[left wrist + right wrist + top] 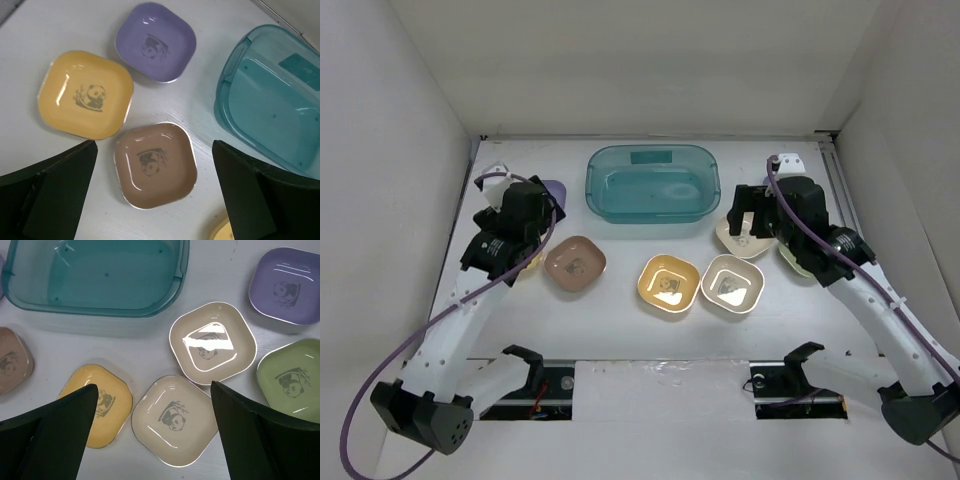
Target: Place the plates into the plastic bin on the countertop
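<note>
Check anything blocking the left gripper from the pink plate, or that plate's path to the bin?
Nothing visible. The left gripper hangs open over the pink plate; only bare countertop lies between it and the empty bin.

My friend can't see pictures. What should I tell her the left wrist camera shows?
Three whole panda-print plates lie on a white countertop: lavender plate at top, yellow plate at left, pink plate nearest the camera. A teal plastic bin sits at right. The left claw is open, its dark fingers in the bottom corners.
</note>
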Motion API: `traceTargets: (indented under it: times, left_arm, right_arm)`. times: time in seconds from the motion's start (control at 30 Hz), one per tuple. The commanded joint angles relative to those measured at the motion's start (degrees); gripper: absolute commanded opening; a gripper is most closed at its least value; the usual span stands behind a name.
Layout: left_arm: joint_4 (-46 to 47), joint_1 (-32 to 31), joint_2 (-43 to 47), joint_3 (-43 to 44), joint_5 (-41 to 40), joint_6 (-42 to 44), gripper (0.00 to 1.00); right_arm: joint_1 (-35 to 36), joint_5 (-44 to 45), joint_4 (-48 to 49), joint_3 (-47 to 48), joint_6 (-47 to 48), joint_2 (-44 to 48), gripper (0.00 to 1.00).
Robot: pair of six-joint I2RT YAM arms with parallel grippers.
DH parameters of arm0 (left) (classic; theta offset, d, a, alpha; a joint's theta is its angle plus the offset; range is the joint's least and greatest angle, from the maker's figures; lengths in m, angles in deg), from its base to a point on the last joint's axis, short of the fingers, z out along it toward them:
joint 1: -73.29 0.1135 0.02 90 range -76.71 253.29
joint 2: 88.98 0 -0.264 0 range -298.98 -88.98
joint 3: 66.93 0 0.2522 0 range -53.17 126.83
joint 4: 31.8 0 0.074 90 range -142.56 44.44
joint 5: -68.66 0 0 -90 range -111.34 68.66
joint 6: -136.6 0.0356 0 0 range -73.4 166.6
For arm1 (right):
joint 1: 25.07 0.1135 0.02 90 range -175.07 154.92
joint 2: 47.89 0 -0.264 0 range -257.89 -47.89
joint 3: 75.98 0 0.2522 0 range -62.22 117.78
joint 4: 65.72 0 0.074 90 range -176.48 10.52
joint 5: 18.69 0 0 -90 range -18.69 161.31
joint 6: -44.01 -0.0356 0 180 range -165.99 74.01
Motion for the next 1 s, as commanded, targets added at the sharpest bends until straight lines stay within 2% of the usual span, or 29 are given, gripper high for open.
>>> traceTargets:
  times: [0.0, 0.13, 0.27, 0.63, 0.7, 0.77, 0.8, 0.87, 0.93, 0.97]
  left_arm:
    - [-5.18, -2.87, -3.01, 1.36, 3.34, -10.38, 1.0]
    - [-1.32, -3.77, -3.01, -7.51, 9.21, -18.47, 1.0]
    - [0.7, -3.77, -2.31, -16.64, 10.02, -26.04, 1.0]
    - [6.67, -3.77, -10.56, -27.29, 10.02, -32.31, 1.0]
    - [9.13, -3.77, -11.88, -27.92, 9.32, -33.09, 0.92]
    - [9.93, -3.77, -14.33, -28.71, 8.79, -33.1, 0.8]
    - [10.54, -3.77, -15.05, -28.71, 8.79, -33.1, 0.61]
    - [11.16, -3.77, -16.28, -29.23, 8.79, -33.71, 0.39]
    - [11.69, -3.77, -16.9, -29.76, 9.39, -33.71, 0.09]
    - [11.69, -3.77, -16.9, -29.76, 9.4, -33.71, 0.0]
  right_arm:
    - [2.0, -0.96, 1.27, 2.61, 0.83, -0.47, 1.0]
    - [3.15, -1.66, 1.26, 3.13, 1.35, -1.18, 1.0]
    - [4.73, -4.21, 2.31, 3.13, 1.35, -1.18, 1.0]
    - [7.1, -8.08, 4.77, 2.08, 2.94, -0.56, 1.0]
    - [7.1, -8.7, 5.3, 1.55, 2.94, -0.56, 1.0]
    - [7.1, -9.23, 5.83, 1.55, 2.94, -0.56, 1.0]
    - [7.1, -9.23, 5.83, 1.55, 2.94, -0.56, 1.0]
    - [7.1, -9.23, 5.83, 2.08, 2.94, -0.56, 1.0]
    - [7.1, -9.23, 5.21, 2.08, 2.94, -0.04, 1.0]
    - [7.1, -9.23, 5.21, 2.08, 2.94, -0.04, 1.0]
